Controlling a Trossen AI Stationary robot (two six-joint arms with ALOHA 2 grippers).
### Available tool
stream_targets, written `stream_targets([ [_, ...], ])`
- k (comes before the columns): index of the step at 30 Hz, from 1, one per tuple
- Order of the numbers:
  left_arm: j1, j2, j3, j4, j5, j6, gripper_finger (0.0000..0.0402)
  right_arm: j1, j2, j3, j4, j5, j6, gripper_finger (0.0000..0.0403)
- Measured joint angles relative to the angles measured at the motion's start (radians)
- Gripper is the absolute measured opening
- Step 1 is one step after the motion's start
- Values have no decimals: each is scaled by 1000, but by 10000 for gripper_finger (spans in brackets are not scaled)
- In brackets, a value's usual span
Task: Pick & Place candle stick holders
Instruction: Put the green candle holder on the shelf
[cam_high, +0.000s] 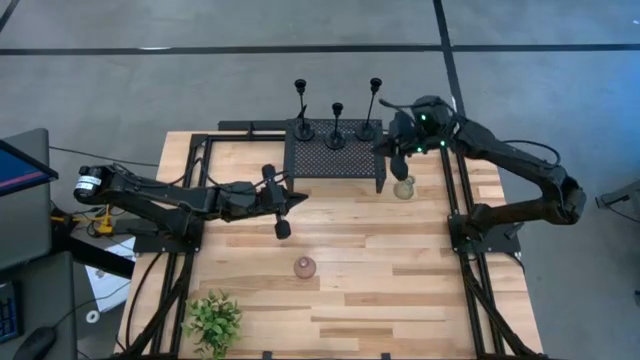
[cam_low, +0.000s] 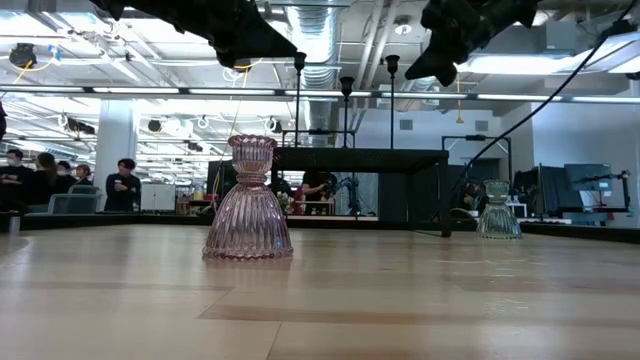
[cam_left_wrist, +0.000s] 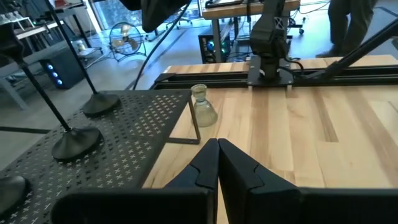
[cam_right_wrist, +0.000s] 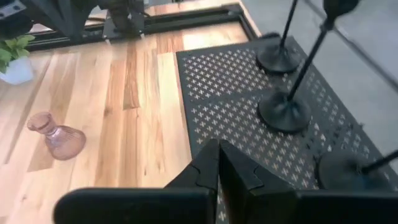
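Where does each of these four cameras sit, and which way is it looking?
High: overhead, straight down on table, both arms.
Low: table height, level past pink holder into the room; arms overhead.
Left wrist: past the shut left pincer toward rack, clear holder.
Right wrist: past the shut right pincer over rack, candlesticks.
Both wrist views share the rack.

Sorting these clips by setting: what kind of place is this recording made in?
Probably an open robotics lab or workshop. Exposed ceiling ducts and strip lights run overhead, people sit at workstations in the background, and the wooden table carries two robot arms on black frame rails.
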Motion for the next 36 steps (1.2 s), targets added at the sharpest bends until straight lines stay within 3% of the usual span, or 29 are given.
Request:
stream_targets([
  [8, 16, 2, 0, 9, 0, 135, 8, 49, -137, -215, 231, 38, 70, 0],
  [15, 119, 44, 0, 48, -28, 45, 4, 107, -312, -430, 413, 285, 182, 0],
  [20, 155, 95, 0, 54, -35, 23, 5, 187, -376, -520, 415, 434, 269, 0],
  [25, 148, 119, 0, 54, -34, 23, 4, 281, -405, -565, 392, 488, 371, 0],
  [28, 139, 120, 0, 54, -34, 23, 6, 362, -407, -567, 346, 517, 425, 0],
  [36, 126, 114, 0, 53, -34, 23, 7, 604, -406, -567, 151, 727, 656, 0],
])
